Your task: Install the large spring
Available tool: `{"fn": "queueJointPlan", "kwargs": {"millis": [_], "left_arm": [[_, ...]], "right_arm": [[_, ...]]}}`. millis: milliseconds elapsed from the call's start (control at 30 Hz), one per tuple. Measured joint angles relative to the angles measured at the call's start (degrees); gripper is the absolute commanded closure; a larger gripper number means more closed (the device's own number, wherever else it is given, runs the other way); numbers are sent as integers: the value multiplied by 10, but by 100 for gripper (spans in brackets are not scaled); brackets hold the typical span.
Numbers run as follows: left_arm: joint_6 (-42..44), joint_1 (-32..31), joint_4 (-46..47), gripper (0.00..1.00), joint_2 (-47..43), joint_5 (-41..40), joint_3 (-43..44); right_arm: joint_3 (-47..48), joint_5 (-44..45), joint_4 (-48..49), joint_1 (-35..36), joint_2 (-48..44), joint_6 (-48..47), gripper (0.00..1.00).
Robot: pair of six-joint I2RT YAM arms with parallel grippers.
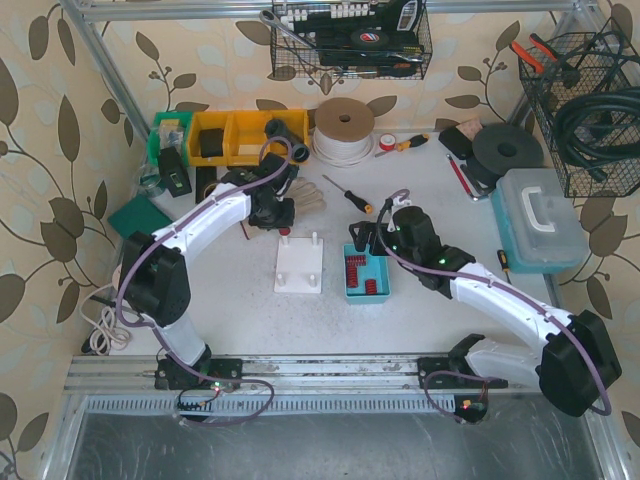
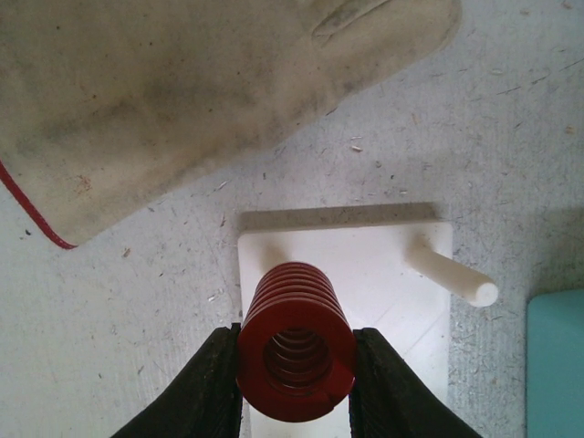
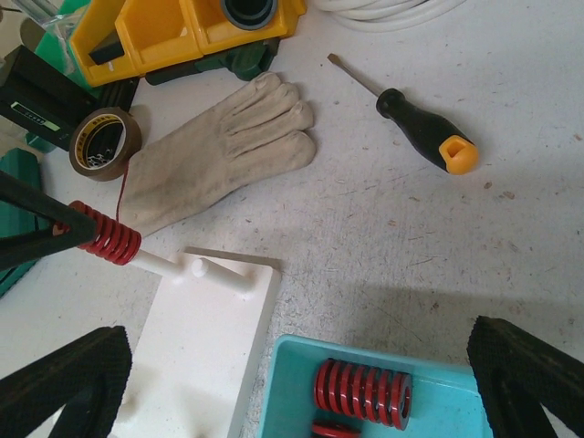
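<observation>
The large red spring (image 2: 297, 351) sits low in the centre of the left wrist view. It is pinched on both sides between the black fingers (image 2: 214, 388) of the left hand (image 2: 297, 397), which is closed narrow on the coil. We look straight down its bore, with the white peg base (image 2: 383, 265) right behind it. In the right wrist view the spring is at mid-left, and a white peg (image 3: 157, 265) starts by its far end and runs down to the base. So the coil is not yet around that peg, but just off its tip. A second peg (image 3: 224, 274) stands bare just beside it.

The right hand (image 3: 297, 392) is spread wide, its fingers at the bottom corners of its own view, over a teal tray (image 1: 368, 294) that holds more red springs (image 3: 363, 388).

Out on the speckled grey surface (image 3: 438, 246) there is a pale work glove (image 3: 219, 155) above the base, and a black-and-orange screwdriver (image 3: 424, 123) at upper right. A tape roll (image 3: 103, 141) and yellow bins (image 3: 164, 32) are at upper left. Leaf-patterned walls (image 1: 40, 150) close the space in, and a wire basket (image 1: 350, 40) hangs at the top.
</observation>
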Motion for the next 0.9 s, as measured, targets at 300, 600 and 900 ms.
{"fn": "queueJointPlan", "kwargs": {"millis": [300, 600, 900], "left_arm": [[-13, 0, -4, 100, 0, 0, -21], [-19, -3, 7, 100, 7, -4, -34], [-31, -16, 38, 100, 36, -18, -52]], "right_arm": [[0, -5, 9, -3, 0, 2, 2], [0, -11, 10, -4, 0, 2, 2], [-4, -15, 17, -6, 0, 2, 2]]}}
